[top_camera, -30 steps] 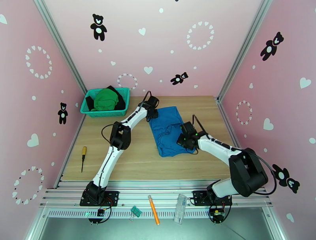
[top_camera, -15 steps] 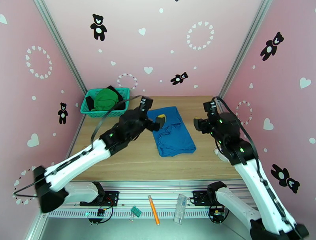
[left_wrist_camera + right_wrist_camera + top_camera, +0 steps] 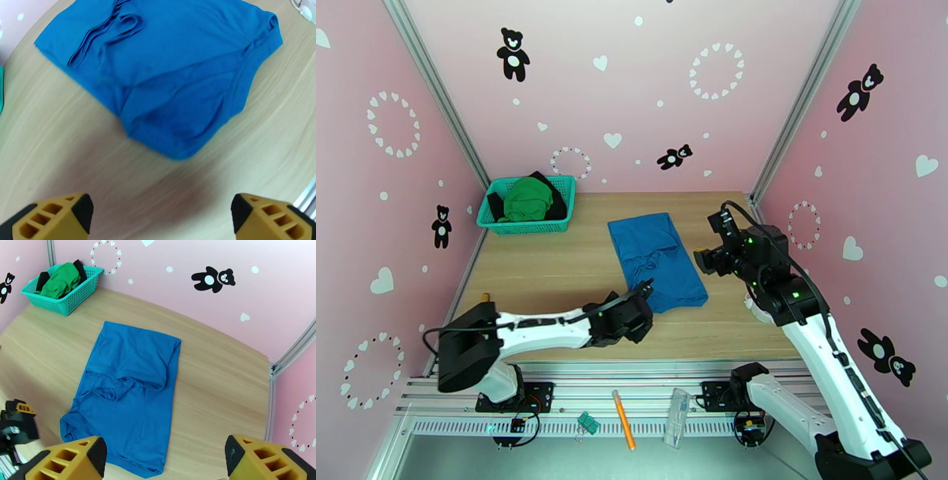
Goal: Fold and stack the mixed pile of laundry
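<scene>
Blue cloth first: one medium-blue shirt [image 3: 657, 260] lies flat on the wooden table [image 3: 553, 276], right of centre. It is folded into a long rectangle, with creases and a bunched seam across its middle. One bright green garment [image 3: 526, 199] and one black garment [image 3: 557, 207] sit crumpled in the single teal basket [image 3: 525, 227] at the far left corner, green on top. Of the two grippers, the left gripper [image 3: 160, 207] hovers near the shirt's near edge, fingers spread wide and empty. The right gripper [image 3: 165, 451] hangs above the shirt, likewise released, grasping nothing.
</scene>
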Controlling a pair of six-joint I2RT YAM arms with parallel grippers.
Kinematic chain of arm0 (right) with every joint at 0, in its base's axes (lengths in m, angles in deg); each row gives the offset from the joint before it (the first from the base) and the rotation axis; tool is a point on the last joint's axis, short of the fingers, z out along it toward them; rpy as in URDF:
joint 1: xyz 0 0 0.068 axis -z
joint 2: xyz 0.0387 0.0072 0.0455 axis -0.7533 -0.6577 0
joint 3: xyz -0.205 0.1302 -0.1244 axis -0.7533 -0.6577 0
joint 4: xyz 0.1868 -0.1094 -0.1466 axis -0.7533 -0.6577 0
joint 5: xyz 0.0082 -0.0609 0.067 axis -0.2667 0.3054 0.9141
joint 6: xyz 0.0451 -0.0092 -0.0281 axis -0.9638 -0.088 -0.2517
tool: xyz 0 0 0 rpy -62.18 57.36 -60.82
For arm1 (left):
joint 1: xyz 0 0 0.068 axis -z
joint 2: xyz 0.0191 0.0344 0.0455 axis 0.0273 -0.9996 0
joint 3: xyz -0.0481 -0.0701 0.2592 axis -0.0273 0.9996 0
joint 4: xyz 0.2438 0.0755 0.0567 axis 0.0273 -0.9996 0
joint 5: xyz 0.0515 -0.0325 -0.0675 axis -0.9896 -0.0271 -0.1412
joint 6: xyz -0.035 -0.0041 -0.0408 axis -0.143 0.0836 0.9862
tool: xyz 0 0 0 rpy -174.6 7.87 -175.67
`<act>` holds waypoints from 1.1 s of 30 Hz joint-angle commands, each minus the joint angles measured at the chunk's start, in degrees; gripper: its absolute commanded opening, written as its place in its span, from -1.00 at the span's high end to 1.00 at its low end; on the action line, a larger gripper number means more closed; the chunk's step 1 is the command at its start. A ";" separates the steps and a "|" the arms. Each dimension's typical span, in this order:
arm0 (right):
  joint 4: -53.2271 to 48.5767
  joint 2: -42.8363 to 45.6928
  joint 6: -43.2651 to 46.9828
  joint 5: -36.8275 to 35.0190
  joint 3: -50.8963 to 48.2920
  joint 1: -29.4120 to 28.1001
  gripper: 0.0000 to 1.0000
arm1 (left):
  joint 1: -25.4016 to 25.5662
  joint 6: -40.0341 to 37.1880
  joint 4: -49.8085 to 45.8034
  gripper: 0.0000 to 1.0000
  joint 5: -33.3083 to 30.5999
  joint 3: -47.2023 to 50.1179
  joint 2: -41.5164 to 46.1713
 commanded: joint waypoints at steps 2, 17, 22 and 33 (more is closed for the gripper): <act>-2.47 1.19 1.11 0.79 0.02 -0.07 -0.76 | -0.05 -4.53 -1.72 -0.97 -2.23 -3.21 -3.85; -4.15 -1.31 2.67 -0.60 0.42 -0.13 -0.79 | -1.19 -14.01 -2.23 -0.90 -1.91 -12.22 -21.65; -5.86 -2.66 6.06 -1.28 1.02 -0.10 -0.77 | -2.76 -14.26 -2.67 -0.49 -1.87 -14.06 -23.92; -16.53 -11.21 31.33 -9.21 -1.08 -4.15 -0.74 | -6.04 -9.33 -3.58 0.24 -4.22 -6.37 -19.75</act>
